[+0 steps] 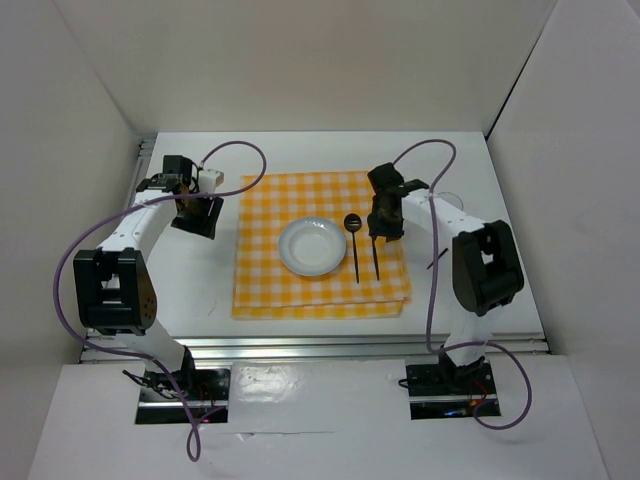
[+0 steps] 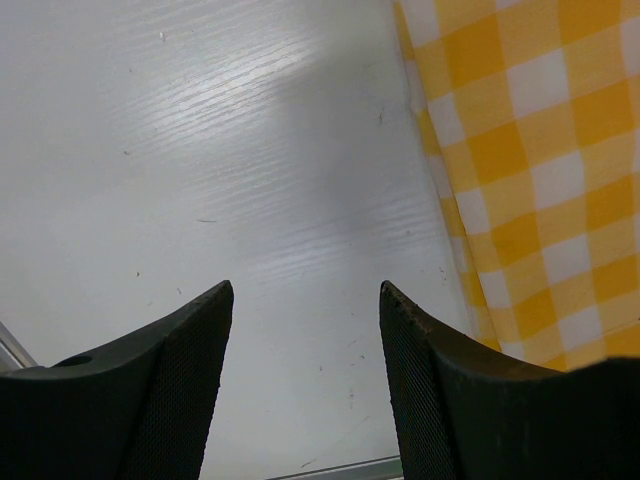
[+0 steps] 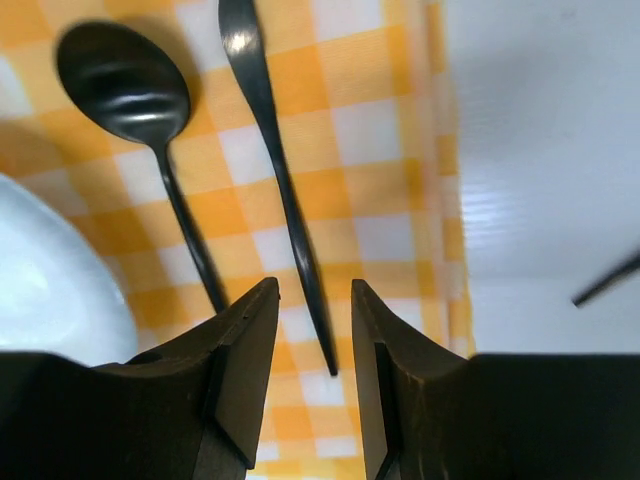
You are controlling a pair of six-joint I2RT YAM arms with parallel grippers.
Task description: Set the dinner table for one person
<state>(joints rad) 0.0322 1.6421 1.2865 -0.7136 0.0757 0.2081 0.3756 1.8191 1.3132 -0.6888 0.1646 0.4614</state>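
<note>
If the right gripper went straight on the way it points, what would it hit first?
Probably the slim black utensil on the checked cloth: its thin end lies directly ahead of the right gripper, in line with its parted jaws. Depth is unclear, so the jaws might straddle it and touch the cloth.

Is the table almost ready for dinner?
Nearly. The cloth, plate and spoon are laid. The right end effector hangs open over a second dark utensil beside the spoon. The left end effector is open above the table, holding nothing. Maybe left: a dark piece lying off the cloth.
</note>
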